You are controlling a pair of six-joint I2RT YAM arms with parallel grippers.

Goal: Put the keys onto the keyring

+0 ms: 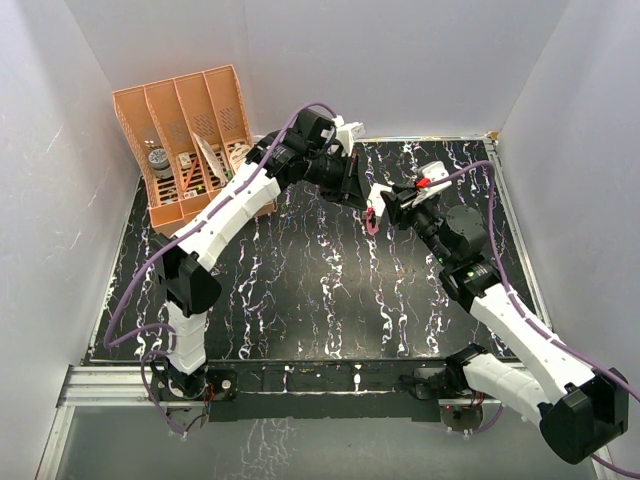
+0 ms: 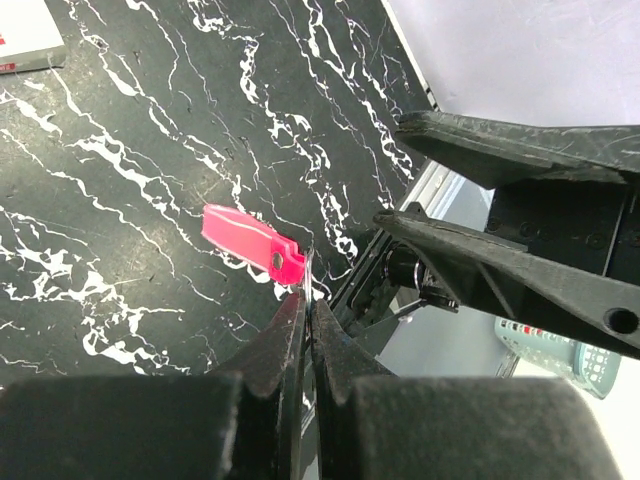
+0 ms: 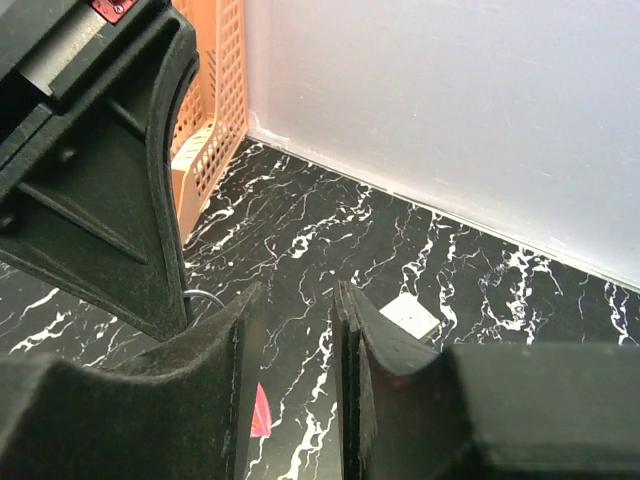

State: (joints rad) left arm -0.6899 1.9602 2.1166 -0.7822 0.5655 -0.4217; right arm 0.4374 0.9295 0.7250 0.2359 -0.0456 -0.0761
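Observation:
The keyring (image 2: 243,238) is a short magenta-pink strap that hangs in the air over the black marbled table (image 1: 300,290). My left gripper (image 2: 308,290) is shut on the thin metal ring at the strap's end. From above, the keyring (image 1: 372,221) dangles between the two gripper tips in the middle of the back half. My right gripper (image 3: 298,300) stands open right beside it, with nothing between its fingers (image 2: 480,265). The strap's pink tip (image 3: 260,410) shows below the right gripper's left finger. No keys show on the ring.
An orange slotted organizer (image 1: 190,140) with small items stands at the back left corner. A small white box (image 3: 410,315) lies on the table beyond the right gripper. White walls close the table on three sides, and a metal rail (image 1: 300,380) runs along the near edge.

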